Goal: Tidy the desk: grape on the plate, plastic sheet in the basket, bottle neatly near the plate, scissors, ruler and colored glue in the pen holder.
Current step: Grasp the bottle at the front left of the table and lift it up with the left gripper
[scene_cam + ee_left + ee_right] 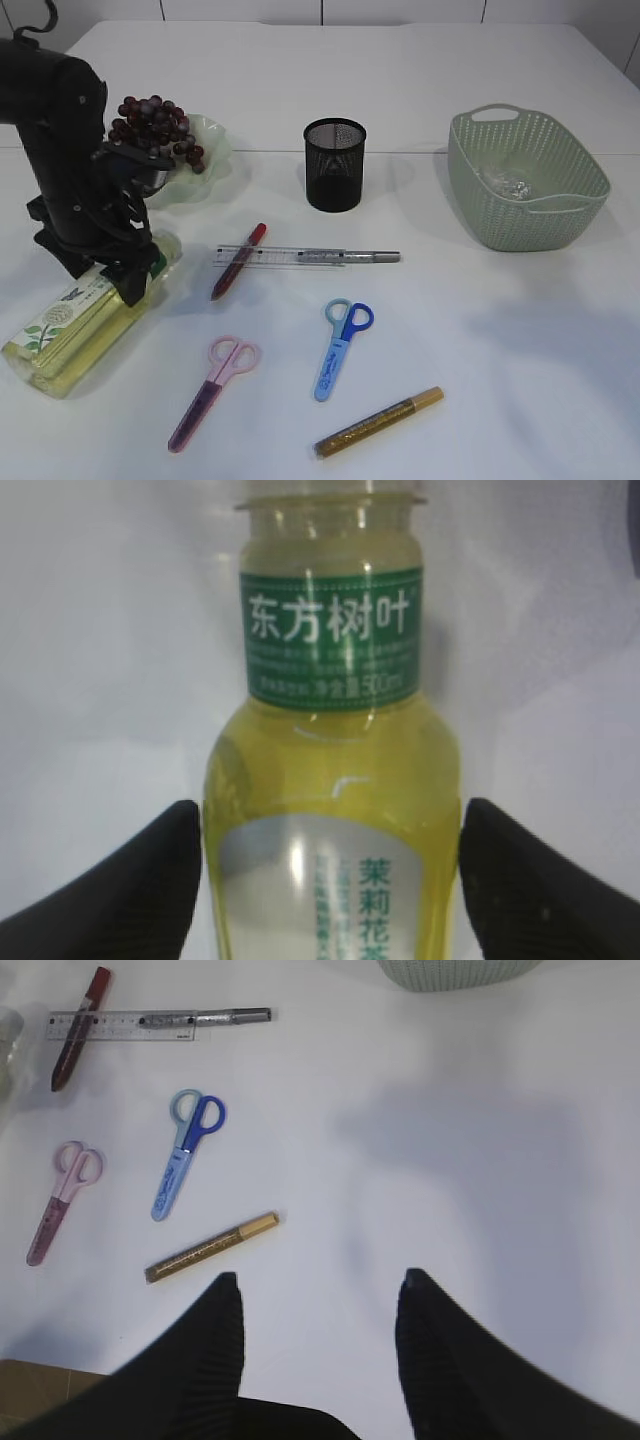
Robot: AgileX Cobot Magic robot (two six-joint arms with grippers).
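The left gripper (pixel 125 275) is down on the bottle (pixel 75 320), which lies on its side on the table (pixel 500 340), well left of the pen holder (pixel 335 165). In the left wrist view its fingers (pixel 130 880) sit at either flank of the bottle (pixel 330 810), just below the green neck band; actual contact cannot be told.

The grapes (pixel 155 125) already rest on the plate (pixel 215 140), left of the holder. In front of the holder lies the ruler (pixel 280 256), with a red glue pen (pixel 238 261) crossing its left end and a silver pen (pixel 365 257) along its right. Nearer still lie pink scissors (pixel 212 392), blue scissors (pixel 341 334) and a gold glue pen (pixel 378 422). The basket (pixel 470 170), right of the holder, holds a crumpled plastic sheet (pixel 508 182).

The right gripper (pixel 320 1330) hangs empty above bare table, jaws apart.
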